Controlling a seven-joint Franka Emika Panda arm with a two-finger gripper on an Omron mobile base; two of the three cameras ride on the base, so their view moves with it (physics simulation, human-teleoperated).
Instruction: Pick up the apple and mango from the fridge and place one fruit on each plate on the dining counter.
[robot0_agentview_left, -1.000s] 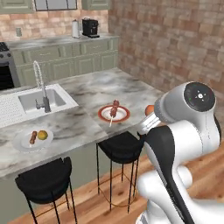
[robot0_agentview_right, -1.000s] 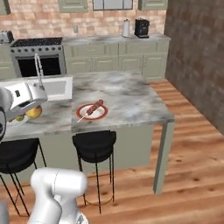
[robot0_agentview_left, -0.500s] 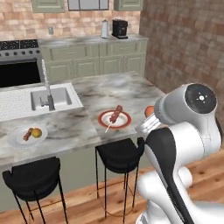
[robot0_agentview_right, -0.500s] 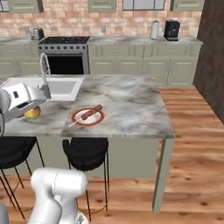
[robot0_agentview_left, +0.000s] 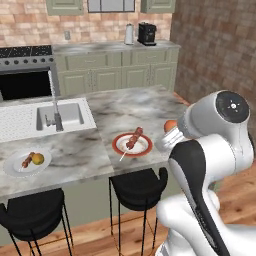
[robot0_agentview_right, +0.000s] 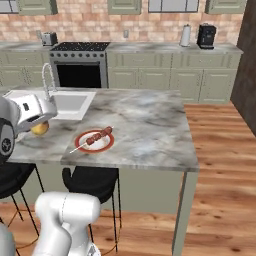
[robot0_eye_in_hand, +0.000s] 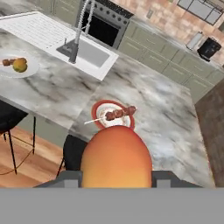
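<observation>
My gripper (robot0_eye_in_hand: 116, 175) is shut on a big orange-red fruit (robot0_eye_in_hand: 116, 155), the mango by its egg shape, held above the near edge of the dining counter (robot0_agentview_left: 125, 107). The same fruit (robot0_agentview_left: 170, 125) peeks out beside my arm, and again (robot0_agentview_right: 41, 129) under the hand in the right base view. Just ahead lies the red-rimmed plate (robot0_eye_in_hand: 98, 107) (robot0_agentview_left: 117, 142) (robot0_agentview_right: 95, 149) with a meat skewer (robot0_agentview_left: 134, 138) across it. Farther left, the pale plate (robot0_agentview_left: 12, 167) (robot0_eye_in_hand: 30, 70) carries a small yellow fruit (robot0_agentview_left: 37, 159), likely the apple, and a bit of meat. The fridge is out of view.
An inset sink (robot0_agentview_left: 60, 114) with a curved steel tap (robot0_agentview_left: 54, 97) sits behind the plates. Two black stools (robot0_agentview_left: 137, 187) stand under the counter's near edge. A stove (robot0_agentview_right: 80, 70), green cabinets, a paper towel roll (robot0_agentview_left: 129, 34) and a coffee machine (robot0_agentview_left: 146, 33) line the back wall.
The whole picture has slid as the base moved, bringing the red-rimmed plate lower in view. The gripper stays shut on the fruit.
</observation>
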